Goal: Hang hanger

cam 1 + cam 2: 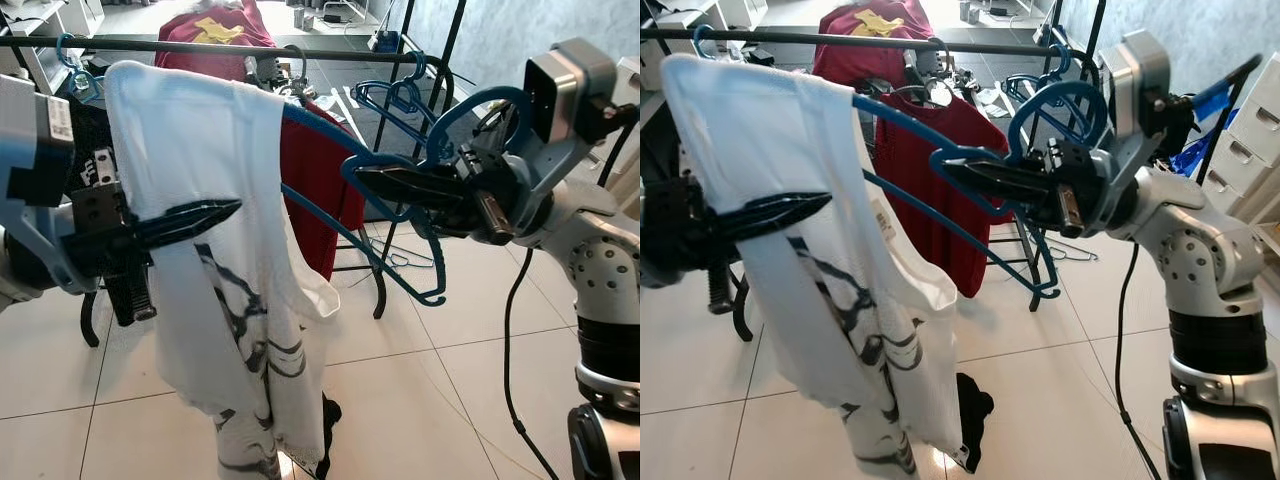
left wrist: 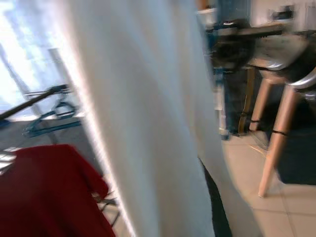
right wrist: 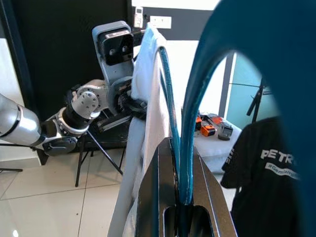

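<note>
The right gripper (image 1: 375, 180) clamps the blue hanger (image 1: 400, 240), its shirt (image 1: 215, 280) draped beyond the fingertips. The right wrist view shows the wire pinched between both fingers. The left gripper (image 1: 225, 212) presses the shirt; its grip cannot be told.

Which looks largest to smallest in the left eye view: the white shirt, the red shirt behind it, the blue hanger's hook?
1. white shirt, though it is nearest the camera.
2. red shirt, partly hidden.
3. blue hanger's hook.
</note>
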Available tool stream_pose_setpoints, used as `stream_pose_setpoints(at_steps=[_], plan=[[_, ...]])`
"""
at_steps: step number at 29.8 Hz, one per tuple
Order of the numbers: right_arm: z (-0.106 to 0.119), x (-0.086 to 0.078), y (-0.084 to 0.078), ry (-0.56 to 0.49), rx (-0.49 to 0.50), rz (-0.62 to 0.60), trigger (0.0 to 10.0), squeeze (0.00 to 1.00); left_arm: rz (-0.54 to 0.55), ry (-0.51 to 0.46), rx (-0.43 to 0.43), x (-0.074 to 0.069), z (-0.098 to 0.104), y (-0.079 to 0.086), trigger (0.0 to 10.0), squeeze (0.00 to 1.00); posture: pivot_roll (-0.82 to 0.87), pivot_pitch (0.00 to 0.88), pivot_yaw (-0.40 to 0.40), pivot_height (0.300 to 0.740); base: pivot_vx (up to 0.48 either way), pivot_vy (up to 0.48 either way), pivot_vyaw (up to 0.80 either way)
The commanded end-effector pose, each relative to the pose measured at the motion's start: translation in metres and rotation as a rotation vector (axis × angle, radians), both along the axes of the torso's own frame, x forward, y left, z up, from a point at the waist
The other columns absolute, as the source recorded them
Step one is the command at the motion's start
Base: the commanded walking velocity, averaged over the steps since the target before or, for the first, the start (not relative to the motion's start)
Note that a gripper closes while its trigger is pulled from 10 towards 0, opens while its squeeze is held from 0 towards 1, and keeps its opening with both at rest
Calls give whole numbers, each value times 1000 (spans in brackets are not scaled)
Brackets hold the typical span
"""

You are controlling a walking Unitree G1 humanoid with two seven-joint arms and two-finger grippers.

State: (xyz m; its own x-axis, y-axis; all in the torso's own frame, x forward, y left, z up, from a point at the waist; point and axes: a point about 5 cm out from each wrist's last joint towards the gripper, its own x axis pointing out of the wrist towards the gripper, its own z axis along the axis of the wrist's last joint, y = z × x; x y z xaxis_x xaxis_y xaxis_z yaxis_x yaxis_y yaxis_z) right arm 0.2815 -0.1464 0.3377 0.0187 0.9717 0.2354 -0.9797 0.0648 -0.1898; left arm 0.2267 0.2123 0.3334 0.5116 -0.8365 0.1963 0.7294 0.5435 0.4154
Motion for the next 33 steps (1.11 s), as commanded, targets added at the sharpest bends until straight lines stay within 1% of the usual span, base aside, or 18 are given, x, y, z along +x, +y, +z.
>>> stream_pose_setpoints(at_steps=[1, 6, 8, 10, 13, 14, 16, 17, 19, 22, 23, 24, 25, 26, 27, 28, 30, 33], plan=[[0, 3, -8, 0, -9, -48, 0, 0, 84, -23, 9, 0, 4, 15, 0, 0, -40, 138, -70, 740, 0, 0, 0], [-30, 15, -18, 88, -116, -169, 0, 0, 275, -48, 8, -3, 12, 50, 0, 0, -48, 138, -70, 740, 0, 0, 0], [-30, 15, -18, 88, -116, -169, 0, 0, 275, -48, 8, -3, 12, 50, 0, 0, -48, 138, -70, 740, 0, 0, 0], [-57, 23, -24, 150, -227, -252, 0, 0, 384, -60, -16, -3, 14, 71, 0, 0, -52, 139, -74, 740, 0, 0, 0], [-57, 23, -24, 150, -227, -252, 0, 0, 384, -60, -16, -3, 14, 71, 0, 0, -52, 139, -74, 740, 0, 0, 0], [-75, 26, -26, 189, -285, -297, 5137, 0, 451, -66, -62, -2, 16, 82, 0, 0, -50, 141, -77, 740, 0, 0, 0], [-75, 26, -26, 189, -285, -297, 5137, 0, 451, -66, -62, -2, 16, 82, 0, 0, -50, 141, -77, 740, 0, 0, 0], [-105, 32, -26, 259, -347, -379, 10000, 0, 535, -71, -177, 1, 15, 93, 0, 0, -50, 140, -81, 740, 0, 0, 0], [-105, 32, -26, 259, -347, -379, 10000, 0, 535, -71, -177, 1, 15, 93, 0, 0, -50, 140, -81, 740, 0, 0, 0], [-139, 45, -30, 362, -347, -556, 10000, 0, 639, -18, -279, 6, -6, 102, 941, 0, -54, 140, -78, 740, 0, 0, 0], [-185, 49, -33, 505, -333, -743, 10000, 0, 790, 165, -335, 14, -72, 100, 10000, 0, -39, 142, -78, 740, 0, 0, 431], [-185, 49, -33, 505, -333, -743, 10000, 0, 790, 165, -335, 14, -72, 100, 10000, 0, -39, 142, -78, 740, 0, 0, 431], [-224, 43, -33, 621, -344, -881, 10000, 0, 930, 341, -340, 7, -141, 89, 10000, 0, -31, 142, -82, 740, 0, 0, 688], [-224, 43, -33, 621, -344, -881, 10000, 0, 930, 341, -340, 7, -141, 89, 10000, 0, -31, 142, -82, 740, 0, 0, 688], [-252, 32, -33, 695, -358, -963, 10000, 0, 1045, 491, -353, -11, -197, 71, 10000, 0, -23, 145, -92, 740, 0, 0, 769], [-252, 32, -33, 695, -358, -963, 10000, 0, 1045, 491, -353, -11, -197, 71, 10000, 0, -23, 145, -92, 740, 0, 0, 769], [-281, 10, -32, 744, -339, -1014, 10000, 0, 1161, 657, -259, -45, -261, 37, 10000, 0, -12, 143, -103, 740, 0, 0, 731], [-289, 4, -33, 738, -340, -1028, 10000, 0, 1189, 694, -241, -55, -277, 30, 10000, 0, -10, 142, -108, 740, 0, 0, 708]])
